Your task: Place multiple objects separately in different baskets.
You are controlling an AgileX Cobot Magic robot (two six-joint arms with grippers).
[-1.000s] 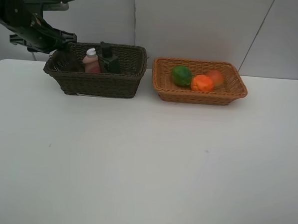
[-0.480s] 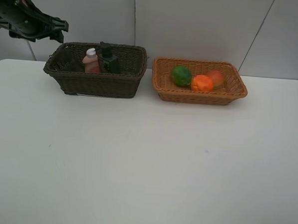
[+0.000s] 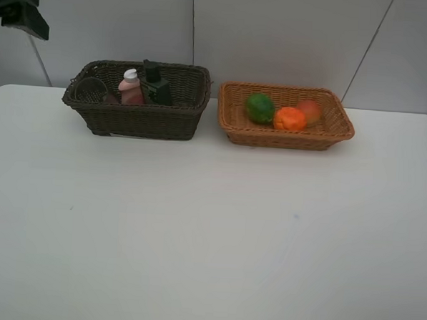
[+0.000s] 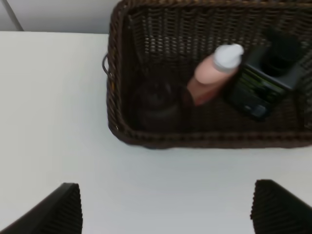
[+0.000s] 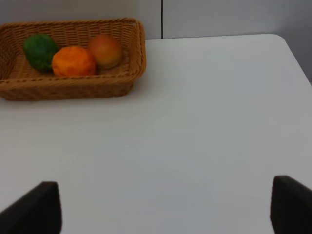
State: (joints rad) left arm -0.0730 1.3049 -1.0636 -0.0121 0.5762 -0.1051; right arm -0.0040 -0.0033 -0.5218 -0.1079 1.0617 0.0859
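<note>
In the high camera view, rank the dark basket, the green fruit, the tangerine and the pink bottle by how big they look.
1. dark basket, by far the largest.
2. green fruit.
3. tangerine and pink bottle: about alike. The bottle is partly hidden behind the basket wall, so I won't rank them.

Little of the robot is shown. In the high view, only a black, blocky piece of the left arm (image 3: 17, 10) is seen at the upper corner, with squared edges and a dark green tint; no cables, screws or markings can be made out on it. In the left wrist view, two black fingers (image 4: 53, 212) are seen as wedge shapes with plain, blurred faces. In the right wrist view, the right fingers (image 5: 34, 207) are seen as two plain black blocks, blurred, with rounded corners.
</note>
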